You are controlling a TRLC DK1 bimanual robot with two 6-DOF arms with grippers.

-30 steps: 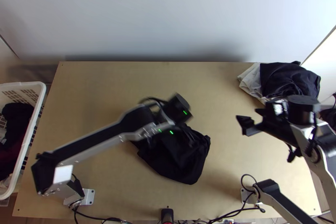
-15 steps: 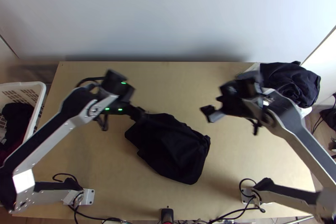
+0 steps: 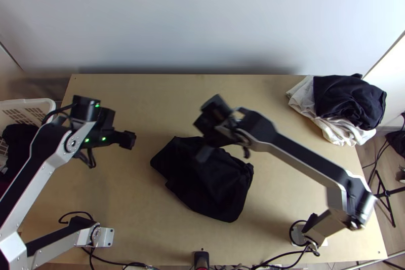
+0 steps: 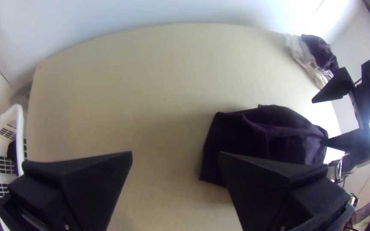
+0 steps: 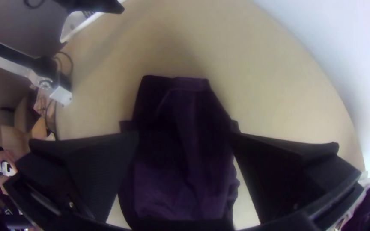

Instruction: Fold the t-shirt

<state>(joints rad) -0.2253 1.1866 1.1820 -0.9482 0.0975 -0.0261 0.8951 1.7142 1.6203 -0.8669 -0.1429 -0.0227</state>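
The dark t-shirt (image 3: 212,184) lies as a compact folded bundle at the middle of the table, its layers hard to tell apart. Over its upper edge hangs my right gripper (image 3: 202,151); in the right wrist view the same gripper (image 5: 185,139) is open above the dark cloth (image 5: 185,171), holding nothing. Well to the left of the bundle is my left gripper (image 3: 129,140), over bare wood. The left wrist view has this gripper (image 4: 176,156) open and without cloth, the shirt (image 4: 258,137) lying beyond one finger.
A pile of white and dark cloths (image 3: 349,103) lies at the table's far right corner. At the left edge stands a white basket (image 3: 49,110) with dark clothes inside. Cables run along the near edge, and the wooden table (image 3: 283,168) surrounds the shirt.
My left arm has swung left from over the shirt. My right arm has come in from the right to above it. The shirt lies as it did half a second ago.
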